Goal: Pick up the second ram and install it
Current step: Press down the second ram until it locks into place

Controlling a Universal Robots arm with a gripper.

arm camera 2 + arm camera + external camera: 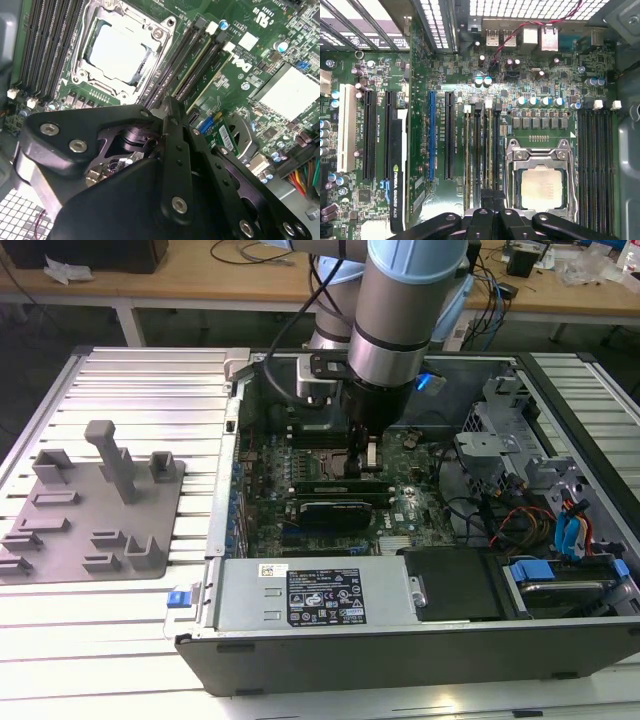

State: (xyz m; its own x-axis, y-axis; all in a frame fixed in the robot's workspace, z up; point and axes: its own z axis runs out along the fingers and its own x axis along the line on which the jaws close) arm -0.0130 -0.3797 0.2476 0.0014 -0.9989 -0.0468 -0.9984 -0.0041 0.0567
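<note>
The second ram [205, 72] is a thin green stick seen edge-on. It runs along a memory slot beside the processor socket [117, 47] and reaches out from my fingertips. In the first wrist view the ram [490, 150] lies in line with the dark slots left of the socket [540, 185]. My gripper [171, 107] has its black fingers drawn close together on the stick's near end. In the exterior view the gripper [366, 462] reaches down into the open computer case.
A black graphics card [335, 508] lies close in front of the memory slots. The case holds a power supply [310, 595], a drive cage [490, 450] and loose cables [520, 520]. A grey fixture plate [90, 500] rests on the slatted table on the exterior view's left.
</note>
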